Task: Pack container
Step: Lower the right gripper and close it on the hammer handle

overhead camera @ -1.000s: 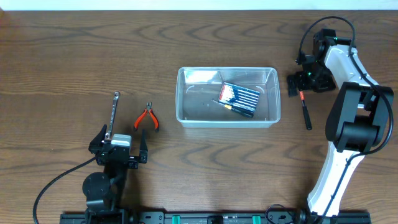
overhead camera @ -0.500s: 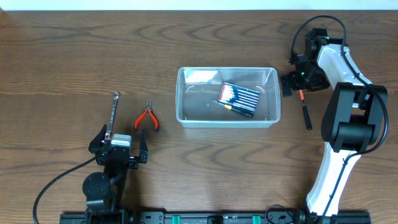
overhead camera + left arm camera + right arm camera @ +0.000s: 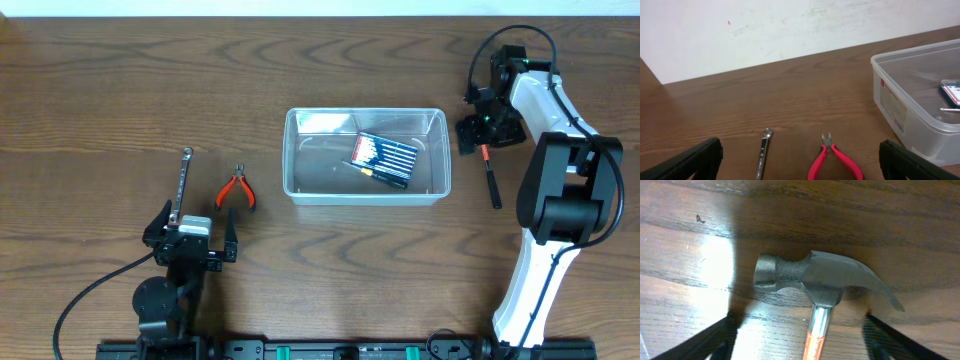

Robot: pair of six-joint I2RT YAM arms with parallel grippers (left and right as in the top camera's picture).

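Observation:
The container (image 3: 292,150), a clear rectangular tub, stands at mid-table; its near corner also shows in the left wrist view (image 3: 900,107). Inside lie a blue box (image 3: 386,153) and a small screwdriver (image 3: 385,177). To its right a hammer (image 3: 815,280) with a steel head and an orange-and-black handle (image 3: 491,180) lies flat on the wood. My right gripper (image 3: 482,132) is lowered over the hammer's head end, open, with its fingers (image 3: 715,340) either side of the shaft and apart from it. My left gripper (image 3: 195,232) rests open near the front edge, holding nothing.
Red-handled pliers (image 3: 237,191) and a steel wrench (image 3: 182,185) lie side by side just ahead of the left gripper, left of the container. In the left wrist view the pliers (image 3: 832,160) and the wrench (image 3: 762,155) sit between the open fingers' line of sight.
The right gripper has shifted slightly left over the hammer's head and its jaws have narrowed a little. The left arm and the tools have not moved.

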